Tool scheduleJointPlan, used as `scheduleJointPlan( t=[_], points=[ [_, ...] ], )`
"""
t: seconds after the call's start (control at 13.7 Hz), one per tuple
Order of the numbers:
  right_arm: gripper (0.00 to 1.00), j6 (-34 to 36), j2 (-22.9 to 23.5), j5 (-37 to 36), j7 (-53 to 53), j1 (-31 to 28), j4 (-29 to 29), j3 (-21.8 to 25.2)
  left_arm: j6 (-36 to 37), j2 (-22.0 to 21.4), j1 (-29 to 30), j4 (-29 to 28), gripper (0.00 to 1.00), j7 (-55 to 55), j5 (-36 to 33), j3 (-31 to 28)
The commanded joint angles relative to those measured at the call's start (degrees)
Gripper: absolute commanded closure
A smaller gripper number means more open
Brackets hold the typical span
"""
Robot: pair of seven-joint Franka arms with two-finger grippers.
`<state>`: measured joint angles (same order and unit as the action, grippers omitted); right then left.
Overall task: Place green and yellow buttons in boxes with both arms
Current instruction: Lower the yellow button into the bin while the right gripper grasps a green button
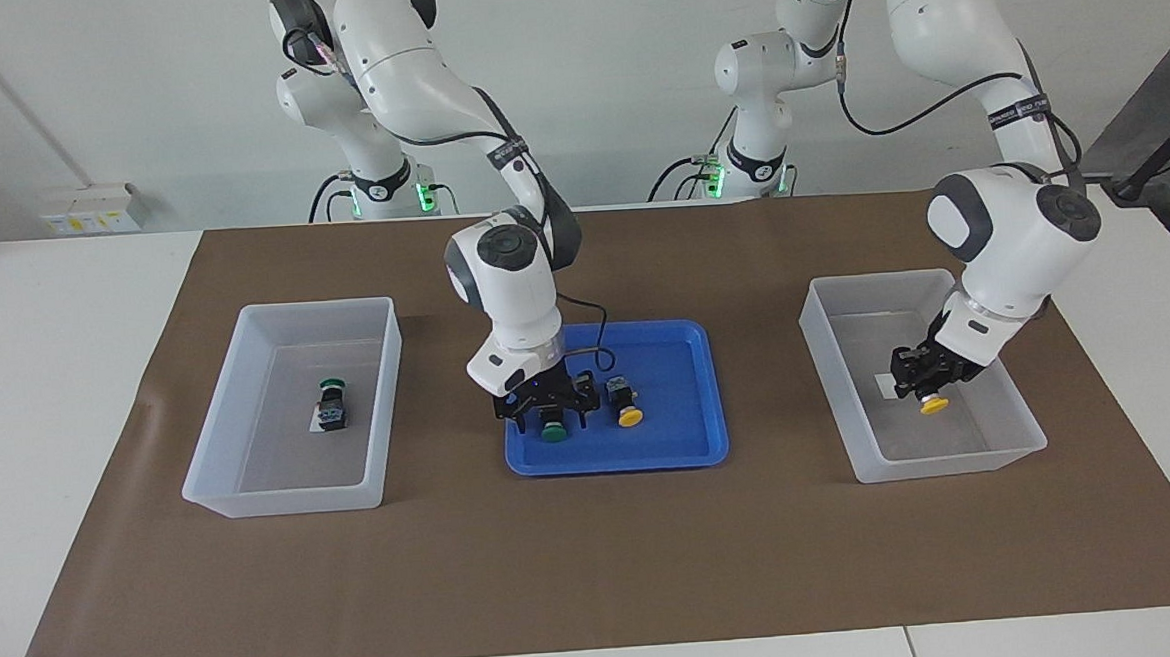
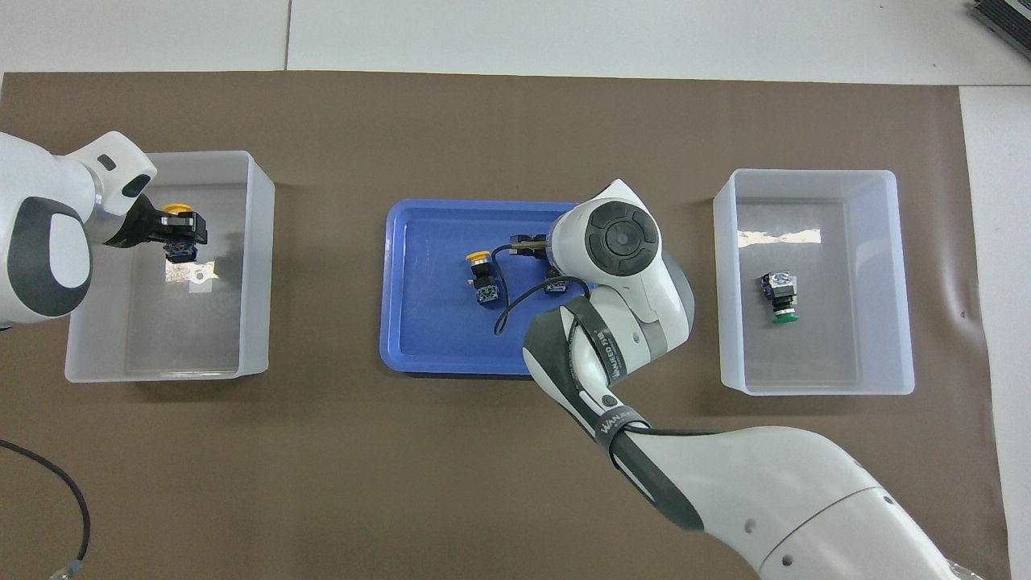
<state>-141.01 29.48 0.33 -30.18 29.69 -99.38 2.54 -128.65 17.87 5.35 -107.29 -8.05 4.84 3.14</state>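
Yellow-capped button (image 1: 934, 405) hangs clamped in the left gripper (image 1: 924, 388), low inside the box (image 1: 1020, 446) at the left arm's end. In the blue tray (image 1: 691, 338), the right gripper (image 1: 550, 418) straddles a green-capped button (image 1: 553, 431), fingers spread; another yellow one (image 1: 625, 407) lies beside it.

Two high cameras — facing robots, overhead from behind them — seemingly share the whole mat (image 1: 597, 558).

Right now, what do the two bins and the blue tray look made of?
The two bins look like translucent, frosted white plastic: the brown mat shows faintly through their walls. The blue tray looks like opaque moulded plastic, smooth with a slight sheen and a rounded raised rim.
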Motion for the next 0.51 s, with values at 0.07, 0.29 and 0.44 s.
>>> scheduleJointPlan(
  t=[0.07, 0.29, 0.44],
  points=[
    [0.18, -0.5, -0.6, -1.5, -0.2, 0.4, -2.2, -0.1, -6.7, 0.0, -0.2, -5.3, 0.90, -1.3, 1.1, -0.1],
    [1.00, 0.0, -0.3, -1.4, -0.9, 1.0, -1.8, -0.1, -5.9, 0.2, -0.2, -3.8, 0.33, -1.2, 1.0, -0.1],
    [1.00, 0.6, -0.6, -0.5, -1.5, 1.0, -0.6, -0.1, -3.6, 0.7, -0.3, -1.1, 0.22, -1.2, 0.6, -0.1]
  ],
)
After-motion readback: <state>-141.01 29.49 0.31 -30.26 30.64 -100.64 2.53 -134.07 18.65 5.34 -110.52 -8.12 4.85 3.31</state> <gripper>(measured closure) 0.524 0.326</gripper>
